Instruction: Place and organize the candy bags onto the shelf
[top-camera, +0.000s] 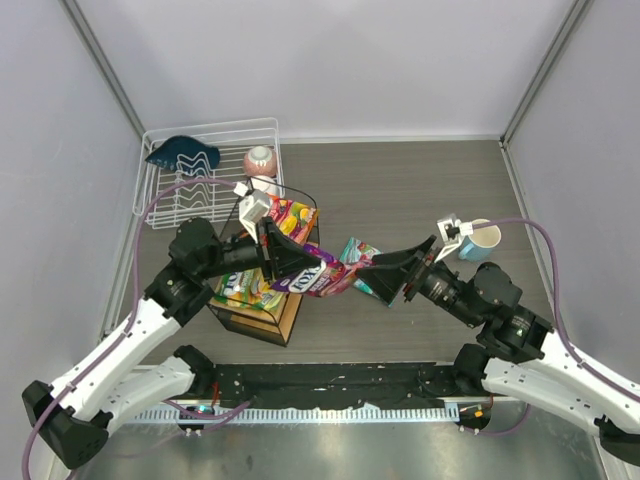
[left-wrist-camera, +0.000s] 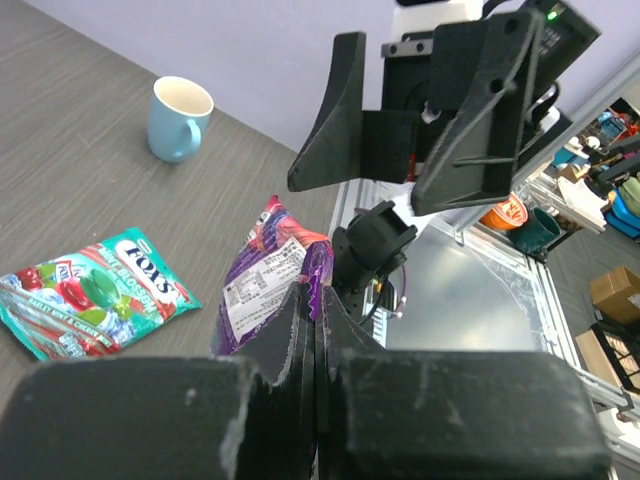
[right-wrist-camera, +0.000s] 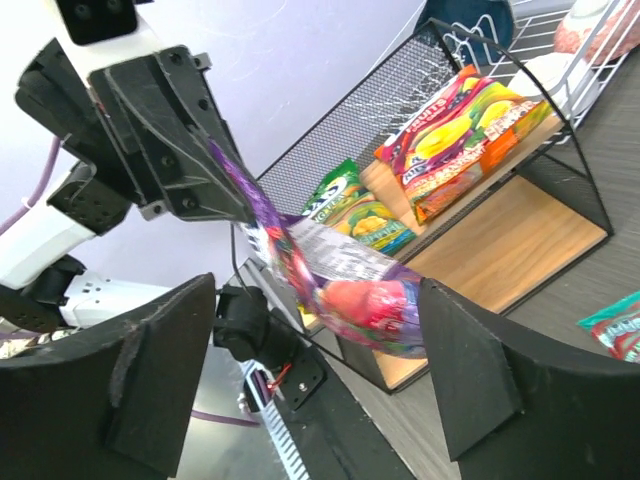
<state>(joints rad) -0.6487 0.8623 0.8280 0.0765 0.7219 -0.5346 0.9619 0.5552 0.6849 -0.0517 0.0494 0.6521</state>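
Note:
My left gripper (top-camera: 303, 267) is shut on the edge of the purple candy bag (top-camera: 326, 280) and holds it in the air just right of the shelf (top-camera: 285, 322). In the left wrist view the bag (left-wrist-camera: 268, 285) hangs from my shut fingertips (left-wrist-camera: 300, 312). My right gripper (top-camera: 385, 277) is open, its jaws on either side of the bag's free end (right-wrist-camera: 345, 285) without touching it. The orange-red bag (right-wrist-camera: 465, 135) and the yellow-green bag (right-wrist-camera: 362, 210) lie on the shelf's upper board; the lower board (right-wrist-camera: 505, 240) is bare. The teal bag (left-wrist-camera: 95, 298) lies flat on the table.
A light blue mug (top-camera: 479, 241) stands on the table at the right, also in the left wrist view (left-wrist-camera: 179, 118). A white wire dish rack (top-camera: 205, 205) at the back left holds a dark blue item (top-camera: 183, 154) and a pink-white bowl (top-camera: 260, 160).

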